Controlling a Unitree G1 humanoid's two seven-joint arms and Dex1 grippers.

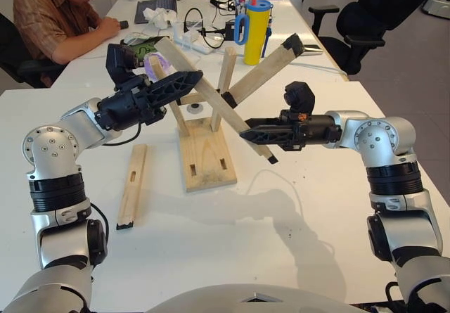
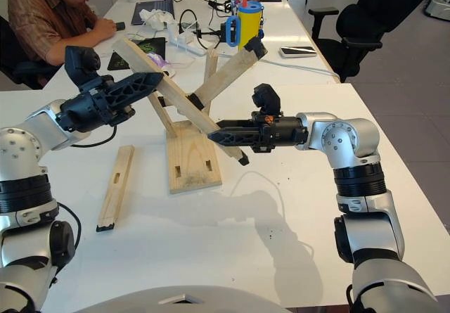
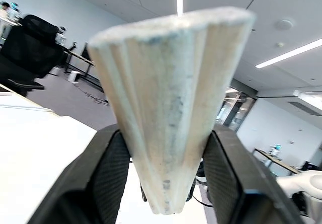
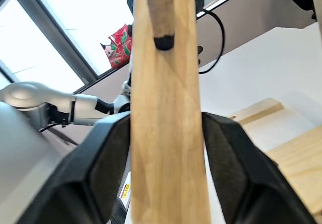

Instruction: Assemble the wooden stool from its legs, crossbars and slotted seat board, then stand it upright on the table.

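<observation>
Leg-fitting seems in hand: left pincer [image 1: 191, 81] and right pincer [image 1: 247, 133] both pinch the same pale wooden leg [image 1: 264, 72], which next needs lowering into the slotted rectangular wooden seat board [image 1: 207, 164].

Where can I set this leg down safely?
Bare table on the near side of the seat board and loose bar. A thin cord lies right of the board. Crowded behind it: yellow bottle, cables.

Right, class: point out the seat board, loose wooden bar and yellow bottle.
seat board [image 1: 206, 151], left eye view, top face.
loose wooden bar [image 1: 132, 190], left eye view, middle.
yellow bottle [image 1: 257, 39], left eye view, body.
</observation>
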